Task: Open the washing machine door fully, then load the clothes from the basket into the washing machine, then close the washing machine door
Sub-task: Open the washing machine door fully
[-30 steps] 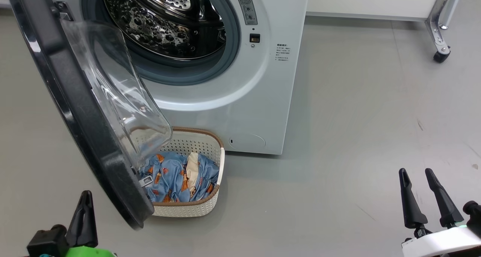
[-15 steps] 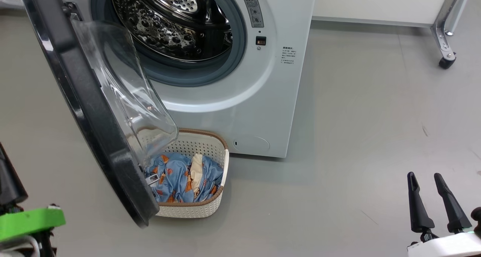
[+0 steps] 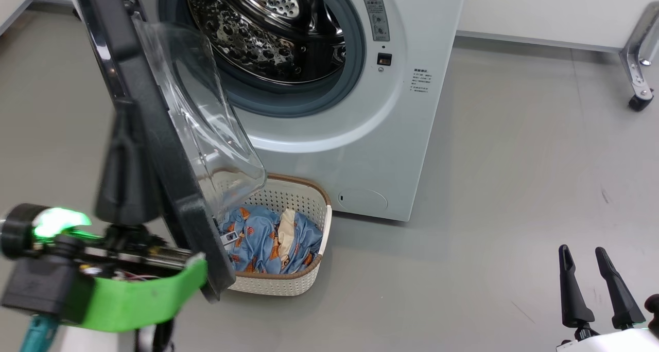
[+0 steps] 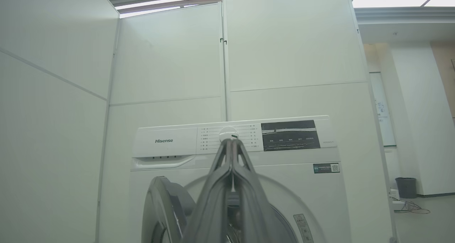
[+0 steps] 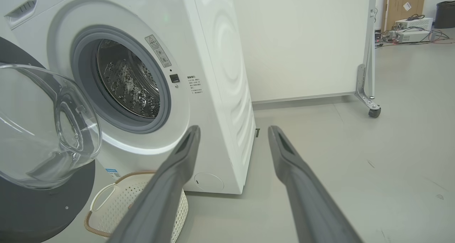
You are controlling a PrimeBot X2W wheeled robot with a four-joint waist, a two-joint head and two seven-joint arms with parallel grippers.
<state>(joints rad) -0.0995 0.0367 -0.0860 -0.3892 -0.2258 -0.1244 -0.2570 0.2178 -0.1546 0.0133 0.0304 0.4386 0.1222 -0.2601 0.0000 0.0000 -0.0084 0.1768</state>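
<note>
The white washing machine [image 3: 355,151] [image 5: 213,58] [image 4: 170,141] stands with its steel drum exposed. The washing machine door [image 3: 134,84] [image 5: 46,129] [image 4: 156,207] hangs swung out to the left, black rim toward me and glass bowl facing the drum. Below the bowl sits the basket [image 3: 280,286] [image 5: 106,207], holding the light blue clothes [image 3: 257,239]. My left gripper [image 3: 121,123] [image 4: 231,140] is shut and empty, upright by the door rim's outer side; whether it touches I cannot tell. My right gripper [image 3: 583,250] [image 5: 234,129] is open and empty over bare floor at the lower right.
Grey floor spreads out to the right of the machine. A metal frame leg on a caster [image 3: 638,102] [image 5: 373,111] stands at the far right by a white partition wall. A dark bin [image 4: 405,186] sits farther off.
The head camera has shifted, sliding the whole scene rightward. My left gripper has risen from the lower left corner to beside the door's outer rim. The right gripper keeps its place and stays open.
</note>
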